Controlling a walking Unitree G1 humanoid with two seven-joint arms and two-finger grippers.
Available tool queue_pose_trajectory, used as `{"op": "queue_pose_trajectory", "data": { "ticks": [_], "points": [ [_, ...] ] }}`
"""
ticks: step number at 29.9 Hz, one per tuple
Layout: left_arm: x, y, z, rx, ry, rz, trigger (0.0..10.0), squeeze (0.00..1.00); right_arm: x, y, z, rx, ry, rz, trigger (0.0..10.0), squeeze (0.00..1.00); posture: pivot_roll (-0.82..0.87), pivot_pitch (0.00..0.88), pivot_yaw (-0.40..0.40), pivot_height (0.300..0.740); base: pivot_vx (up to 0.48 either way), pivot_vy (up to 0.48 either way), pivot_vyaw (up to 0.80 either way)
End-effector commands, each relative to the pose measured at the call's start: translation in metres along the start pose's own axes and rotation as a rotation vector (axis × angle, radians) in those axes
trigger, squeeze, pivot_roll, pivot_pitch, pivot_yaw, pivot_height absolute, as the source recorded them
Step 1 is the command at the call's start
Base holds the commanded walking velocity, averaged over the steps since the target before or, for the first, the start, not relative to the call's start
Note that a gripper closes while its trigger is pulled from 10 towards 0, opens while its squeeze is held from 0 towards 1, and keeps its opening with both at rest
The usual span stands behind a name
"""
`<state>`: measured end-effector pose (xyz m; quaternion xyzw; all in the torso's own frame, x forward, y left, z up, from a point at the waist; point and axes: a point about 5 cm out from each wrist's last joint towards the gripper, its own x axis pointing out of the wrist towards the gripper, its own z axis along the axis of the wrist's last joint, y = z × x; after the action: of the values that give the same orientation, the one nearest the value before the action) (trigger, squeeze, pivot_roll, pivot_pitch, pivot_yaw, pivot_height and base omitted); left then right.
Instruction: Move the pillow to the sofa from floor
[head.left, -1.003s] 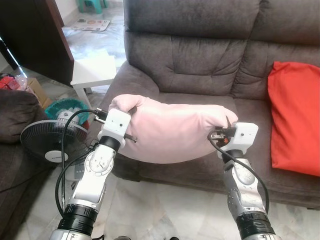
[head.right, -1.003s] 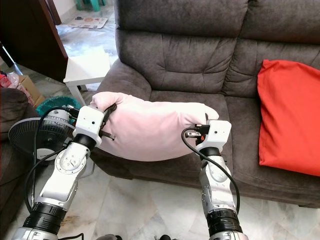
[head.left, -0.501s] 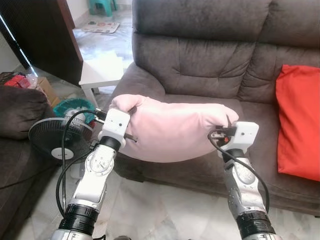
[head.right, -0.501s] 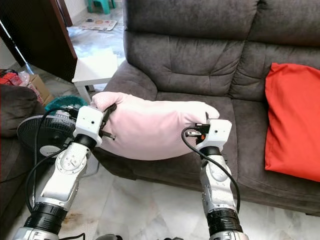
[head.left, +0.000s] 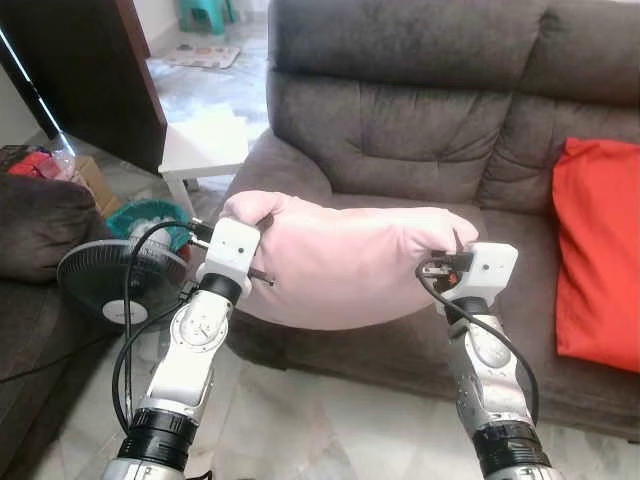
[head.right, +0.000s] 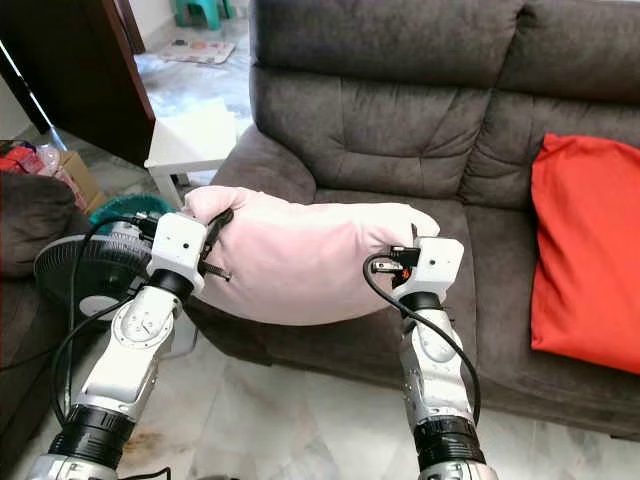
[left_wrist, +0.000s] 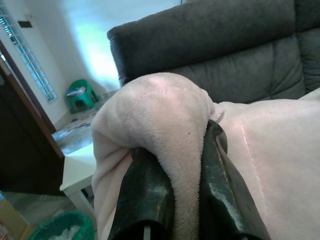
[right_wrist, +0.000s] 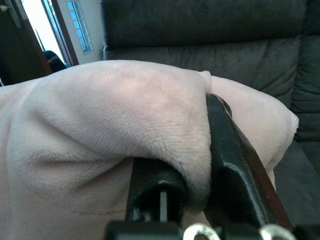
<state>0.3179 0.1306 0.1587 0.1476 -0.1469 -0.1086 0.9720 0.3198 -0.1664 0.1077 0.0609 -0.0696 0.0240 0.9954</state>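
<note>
Two silver arms reached forward over the pale tiled floor (head.left: 330, 420), carrying a pink pillow (head.left: 345, 262) between them, clear of the floor and just above the front edge of the sofa's seat. The left tool (left_wrist: 175, 165) pinched a fold at the pillow's left end, its black fingers (left_wrist: 145, 200) pressed into the plush fabric; the right tool (right_wrist: 197, 160) gripped the opposite end the same way. Beyond the pillow stood the dark grey sofa (head.left: 420, 120), with a red cushion (head.left: 600, 260) leaning on its right seat. To the left sat a black fan (head.left: 110, 285), a small white desk (head.left: 205, 150) and a teal basket (head.left: 150, 215).
</note>
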Motion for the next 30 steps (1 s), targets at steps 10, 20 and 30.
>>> {"op": "queue_pose_trajectory", "data": {
  "ticks": [10,20,30],
  "points": [
    [0.0074,0.0012,0.0162,0.009,-0.082,-0.001,10.0,0.00,0.0086,0.0089,0.0158,0.013,-0.065,0.033,10.0,0.00,0.15,0.070,-0.028,0.740,0.273,0.000,-0.27],
    [0.0075,0.0040,0.0183,0.013,-0.089,0.010,10.0,0.00,0.0083,0.0099,0.0169,0.010,-0.076,0.036,10.0,0.00,0.16,0.077,-0.032,0.740,0.273,0.000,-0.31],
    [0.0101,0.0074,0.0234,0.016,-0.107,0.024,10.0,0.00,0.0087,0.0155,0.0208,-0.035,-0.089,0.089,10.0,0.00,0.15,0.077,-0.033,0.740,0.273,0.000,0.00]
  ]
}}
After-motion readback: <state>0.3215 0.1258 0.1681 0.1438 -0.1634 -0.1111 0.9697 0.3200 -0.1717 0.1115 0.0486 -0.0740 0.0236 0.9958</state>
